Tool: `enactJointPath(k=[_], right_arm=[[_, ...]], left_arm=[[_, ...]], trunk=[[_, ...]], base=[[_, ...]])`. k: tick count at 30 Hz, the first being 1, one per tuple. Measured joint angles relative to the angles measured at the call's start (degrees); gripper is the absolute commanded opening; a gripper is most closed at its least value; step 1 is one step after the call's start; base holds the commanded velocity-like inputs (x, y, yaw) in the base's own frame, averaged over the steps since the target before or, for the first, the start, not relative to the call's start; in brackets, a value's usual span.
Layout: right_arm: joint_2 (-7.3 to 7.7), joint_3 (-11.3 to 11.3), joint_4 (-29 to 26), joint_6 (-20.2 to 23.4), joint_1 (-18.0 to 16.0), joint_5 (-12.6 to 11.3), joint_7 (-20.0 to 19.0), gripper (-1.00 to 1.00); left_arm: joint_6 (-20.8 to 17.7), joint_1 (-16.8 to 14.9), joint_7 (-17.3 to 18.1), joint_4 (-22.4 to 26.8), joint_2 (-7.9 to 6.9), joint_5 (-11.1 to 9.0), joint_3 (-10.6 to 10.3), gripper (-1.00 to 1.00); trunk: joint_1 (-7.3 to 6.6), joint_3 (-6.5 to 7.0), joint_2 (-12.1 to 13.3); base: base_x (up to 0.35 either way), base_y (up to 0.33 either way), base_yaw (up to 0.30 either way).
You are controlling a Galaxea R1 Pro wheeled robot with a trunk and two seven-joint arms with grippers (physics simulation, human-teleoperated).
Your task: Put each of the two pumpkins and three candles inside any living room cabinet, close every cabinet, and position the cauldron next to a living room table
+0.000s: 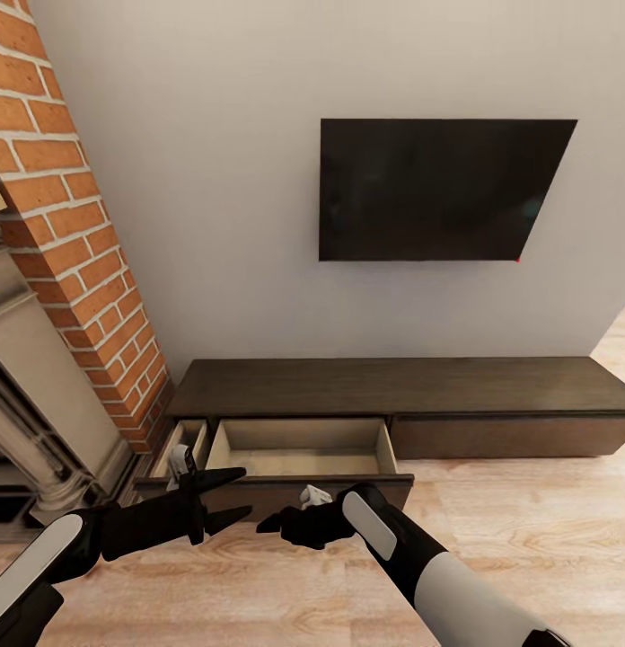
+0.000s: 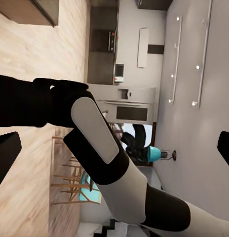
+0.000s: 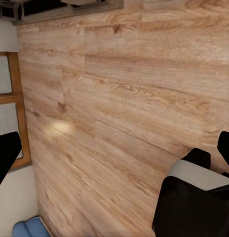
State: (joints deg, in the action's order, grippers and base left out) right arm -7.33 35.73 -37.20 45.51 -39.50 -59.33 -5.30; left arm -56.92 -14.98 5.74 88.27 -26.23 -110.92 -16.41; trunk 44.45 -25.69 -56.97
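Two spread grippers, left [image 1: 230, 494] and right [image 1: 275, 521], hover just before the cabinet's [image 1: 402, 386] pulled-out drawer [image 1: 299, 449], bare floor [image 1: 528, 521] alongside.

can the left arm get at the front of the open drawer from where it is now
Probably yes: the left end effector, open, hovers just before the pulled-out drawer front of the cabinet, with nothing between them; the right end effector is close beside it.

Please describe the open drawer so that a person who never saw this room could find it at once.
Below the black television on the wall runs a long, low dark brown cabinet. Its wide drawer near the brick column is pulled out, showing a pale interior. The drawer front to its right is shut.
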Motion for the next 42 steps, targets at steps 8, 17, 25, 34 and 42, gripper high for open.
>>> enactJointPath(k=[8, 17, 25, 34, 42], right_arm=[[-0.02, 0.0, 0.05, -0.36, 0.0, 0.08, -0.02, 1.0], [2.45, 0.21, 0.29, -2.75, 0.0, 0.54, 0.6, 1.0], [4.75, 0.51, 0.43, -3.8, 0.08, 0.73, 0.75, 1.0], [6.98, 0.89, 0.7, -11.0, 0.74, 6.95, 1.28, 1.0], [6.96, 0.84, 1.0, -22.43, 0.91, 13.41, 7.41, 1.0]], left_arm=[[0.27, 0.0, -0.45, -1.74, -0.05, 0.37, 0.39, 1.0], [0.39, -0.01, -7.11, -2.84, 0.18, 3.6, 4.4, 1.0], [0.41, -0.01, -18.63, -3.46, 0.42, 4.3, 7.72, 1.0], [6.91, 0.0, -26.1, -16.19, 4.5, 20.74, 7.46, 1.0], [18.17, -0.01, -26.27, -22.22, 16.19, 48.15, 7.39, 1.0]], trunk=[[0.0, 0.0, 0.0], [0.0, 0.0, 0.0], [0.0, 0.0, 0.0], [1.31, -1.07, -2.39], [3.07, -2.51, -5.6]], base=[[0.0, 0.0, 0.0], [0.0, 0.0, 0.0], [0.0, 0.0, 0.0], [0.0, 0.0, 0.0], [0.0, 0.0, 0.0]])
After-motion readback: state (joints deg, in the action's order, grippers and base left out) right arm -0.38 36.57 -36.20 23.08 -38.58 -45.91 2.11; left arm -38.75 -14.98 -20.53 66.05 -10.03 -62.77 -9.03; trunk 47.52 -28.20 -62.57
